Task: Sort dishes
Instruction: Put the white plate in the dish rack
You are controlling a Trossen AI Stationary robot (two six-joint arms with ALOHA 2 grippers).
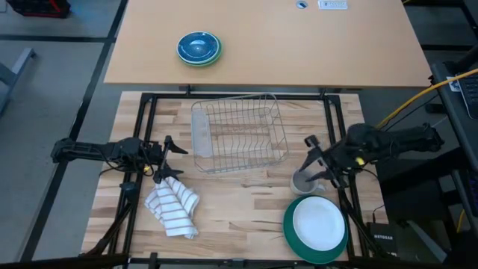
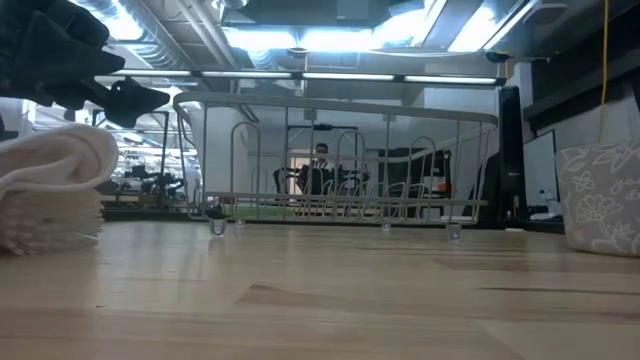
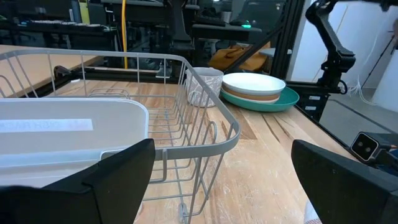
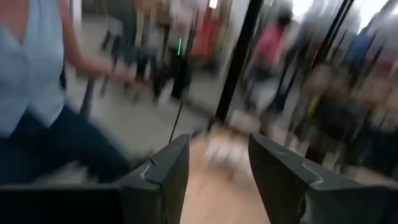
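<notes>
The three plates lie stacked at the table's near right: the small white plate (image 1: 319, 220) on the tan plate (image 3: 255, 96) on the larger dark green plate (image 1: 293, 237). In the high view the tan plate is hidden under the white one. My right gripper (image 1: 320, 161) is open and empty, above the table just far of the stack and over a small grey mug (image 1: 305, 181). My left gripper (image 1: 168, 157) is open and empty at the table's left, beside the wire dish rack (image 1: 237, 134); its own view (image 3: 224, 186) looks across the rack at the plates.
A white cutlery tray (image 3: 62, 134) sits in the rack's left end. A striped white towel (image 1: 173, 205) lies crumpled near my left gripper. Blue bowls stacked on green (image 1: 199, 48) stand on the far table. A person (image 4: 37, 81) shows beyond the table.
</notes>
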